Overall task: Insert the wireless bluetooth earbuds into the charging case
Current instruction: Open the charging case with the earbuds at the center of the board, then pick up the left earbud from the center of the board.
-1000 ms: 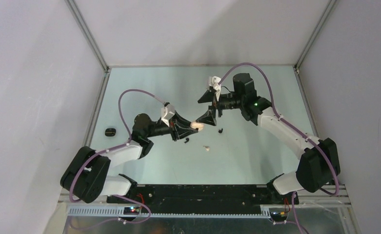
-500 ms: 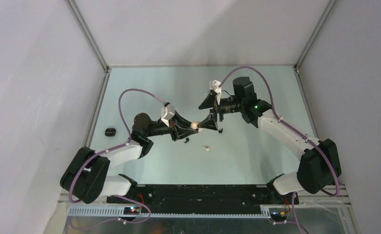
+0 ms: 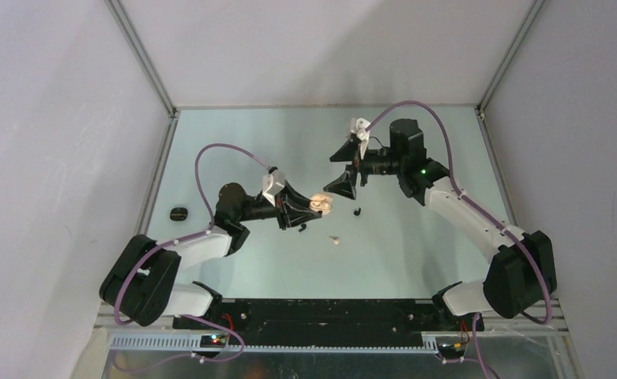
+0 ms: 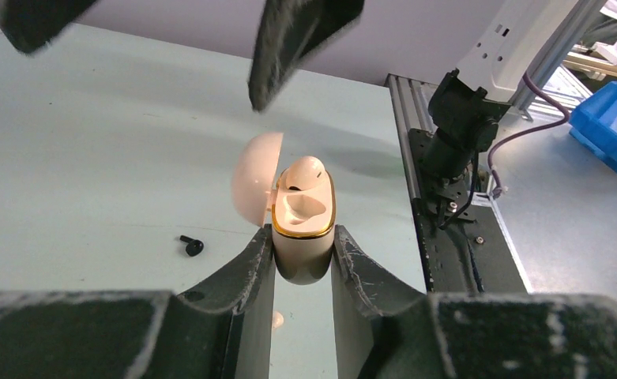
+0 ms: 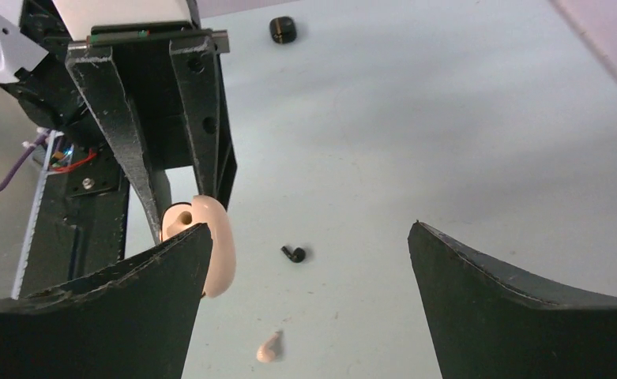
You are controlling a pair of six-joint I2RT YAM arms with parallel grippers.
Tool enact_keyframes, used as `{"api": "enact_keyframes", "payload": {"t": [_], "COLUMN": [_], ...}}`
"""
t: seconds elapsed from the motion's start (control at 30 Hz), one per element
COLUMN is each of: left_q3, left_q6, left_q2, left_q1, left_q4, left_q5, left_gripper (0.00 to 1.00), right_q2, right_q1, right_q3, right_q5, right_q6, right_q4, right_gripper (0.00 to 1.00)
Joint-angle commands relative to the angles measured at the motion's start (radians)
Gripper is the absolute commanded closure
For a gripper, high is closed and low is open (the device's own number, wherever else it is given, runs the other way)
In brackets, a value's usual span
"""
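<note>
Cream case (image 4: 302, 237), lid open with one cream earbud (image 4: 305, 170) seated, pinched in the left gripper (image 4: 303, 260), arm stretched well above the table; near it on the table (image 3: 415, 237) a black earbud (image 3: 302, 227), a second black earbud (image 3: 358, 212) and a loose cream earbud (image 3: 334, 240); black case (image 3: 179, 212) well left; right gripper (image 3: 341, 169) spread wide, empty, just beyond the cream case.

**Count of items.** Charging cases, two: one cream case (image 4: 301, 215) and one black case (image 3: 179, 213). Earbuds, four: two black, the near black earbud (image 3: 301, 227) and the far black earbud (image 3: 358, 212); two cream, the seated cream earbud (image 4: 305, 170) and the loose cream earbud (image 3: 334, 240). Arms, two, each with one gripper: left gripper (image 4: 302, 241), right gripper (image 5: 309, 227). Desk (image 3: 250, 142), one.
</note>
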Motion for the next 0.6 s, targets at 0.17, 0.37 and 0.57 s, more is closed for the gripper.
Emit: {"api": "enact_keyframes", "payload": {"t": [0.17, 0.37, 0.57], "left_q3": [0.043, 0.045, 0.037], "left_q6": [-0.019, -0.033, -0.081], "left_q2": [0.016, -0.007, -0.045], "left_q1": [-0.008, 0.025, 0.096], "left_q4": [0.061, 0.069, 0.125], "left_q5": [0.047, 0.046, 0.054], "left_gripper": [1.0, 1.0, 1.0], "right_q2": [-0.141, -0.114, -0.029], "right_q1": [-0.072, -0.126, -0.105], "right_q3": [0.004, 0.005, -0.03], "right_q5": [-0.05, -0.058, -0.018], "right_q6": [-0.105, -0.586, -0.96], "right_q4": [-0.074, -0.485, -0.706], "right_gripper": [0.01, 0.0, 0.01]}}
